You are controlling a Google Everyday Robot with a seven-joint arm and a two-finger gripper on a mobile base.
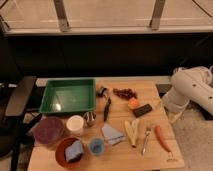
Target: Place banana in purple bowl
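So the purple bowl (48, 131) is the thing farthest from the pincer (174, 114), way over at the left end of the table (120, 160), with 1 white cup (75, 125) just beside it on the pincer's side. The banana (131, 133) lies flat on the table, much nearer the pincer, off to its lower left and not touching it. 1 fork (146, 139) and 1 carrot (162, 138) sit closer still. The pincer hangs by the table's right edge, tucked under the white arm (192, 90). It's partly open, not clenched.
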